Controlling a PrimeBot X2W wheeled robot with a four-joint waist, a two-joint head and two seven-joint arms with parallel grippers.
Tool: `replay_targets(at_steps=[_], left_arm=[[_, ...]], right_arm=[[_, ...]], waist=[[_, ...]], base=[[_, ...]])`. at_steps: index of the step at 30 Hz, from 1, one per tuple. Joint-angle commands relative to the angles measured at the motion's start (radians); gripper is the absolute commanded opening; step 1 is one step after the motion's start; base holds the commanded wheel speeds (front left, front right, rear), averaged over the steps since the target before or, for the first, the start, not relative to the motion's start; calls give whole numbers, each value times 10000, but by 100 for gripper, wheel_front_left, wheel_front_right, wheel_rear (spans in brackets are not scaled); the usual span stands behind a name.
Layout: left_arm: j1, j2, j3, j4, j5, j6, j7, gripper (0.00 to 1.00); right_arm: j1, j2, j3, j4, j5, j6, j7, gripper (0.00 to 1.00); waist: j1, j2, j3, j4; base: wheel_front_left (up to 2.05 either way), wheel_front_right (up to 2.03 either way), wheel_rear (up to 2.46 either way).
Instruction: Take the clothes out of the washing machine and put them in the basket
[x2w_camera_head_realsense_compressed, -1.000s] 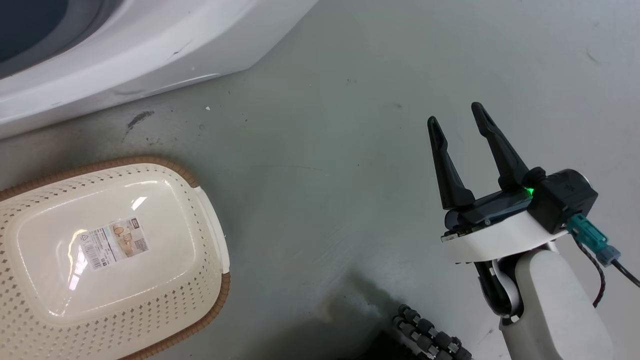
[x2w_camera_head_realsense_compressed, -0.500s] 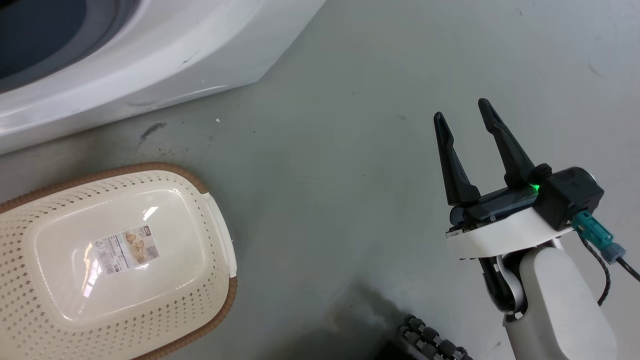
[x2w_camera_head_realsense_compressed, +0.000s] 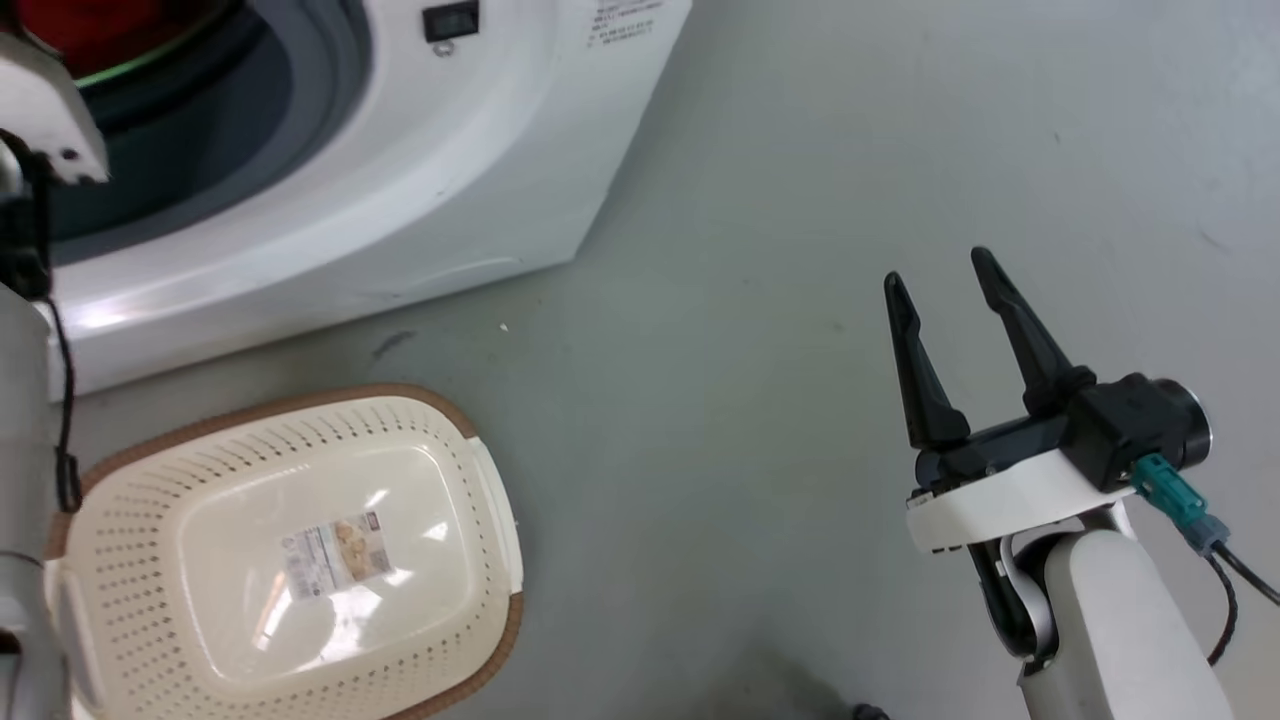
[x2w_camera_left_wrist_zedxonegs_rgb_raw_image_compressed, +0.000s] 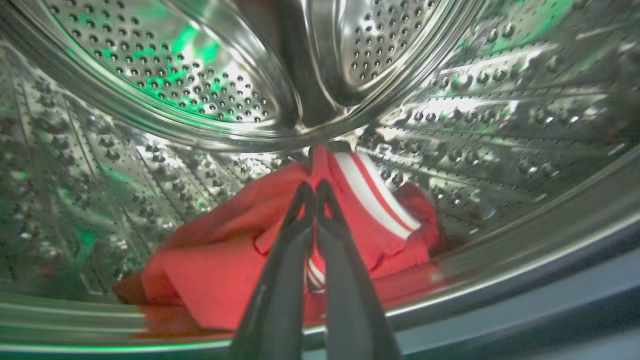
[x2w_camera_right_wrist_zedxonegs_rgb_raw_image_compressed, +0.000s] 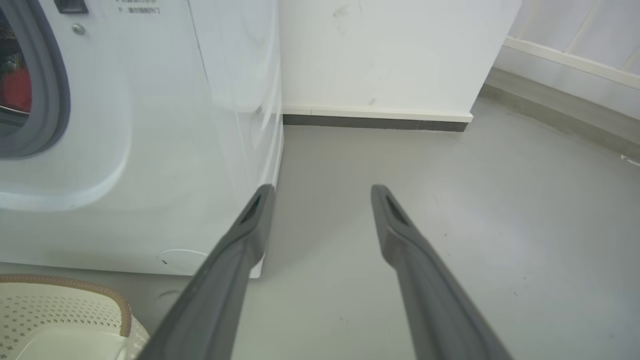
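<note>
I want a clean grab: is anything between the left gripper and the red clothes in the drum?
Nothing visible does. The left gripper, fingers together, is inside the washing machine, pointing straight at the clothes with no obstacle between.

Found no legible text: small printed lines (x2w_camera_right_wrist_zedxonegs_rgb_raw_image_compressed: 136, 7) on the washing machine (x2w_camera_head_realsense_compressed: 450, 200) front too blurred, sticker (x2w_camera_head_realsense_compressed: 335, 556) on the basket (x2w_camera_head_realsense_compressed: 130, 540) bottom likewise unreadable.

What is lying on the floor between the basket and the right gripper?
Nothing. In the head view the grey floor between the basket and the right gripper is bare.
</note>
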Motion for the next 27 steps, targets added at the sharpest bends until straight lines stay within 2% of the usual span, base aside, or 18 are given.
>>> replay_targets(at_steps=[1,7,12,18,27], left_arm=[[239,-129,45,71,-73,7,-405,0],[1087,-650,39,570,-333,-129,-1800,0],[1819,-1020,-11,402,-367,-259,-2112,0],[2965,-1324,105,-951,-313,-422,-2142,0],[4407,-1739,99,-3121,-185,-565,-2137,0]], right_arm=[[194,10,-49,68,-65,-8,-22,100],[660,8,-241,268,-466,-7,-22,100],[1107,7,-452,378,-667,-8,26,100],[1678,10,-654,177,-880,-7,345,100],[2264,10,-933,-311,-1031,-7,752,100]], waist=[[0,0,-681,371],[0,0,-1991,839],[0,0,-3009,1193],[0,0,-3965,1574],[0,0,-4731,2082]], base=[[0,0,0],[0,0,0],[0,0,0],[0,0,0],[0,0,0]])
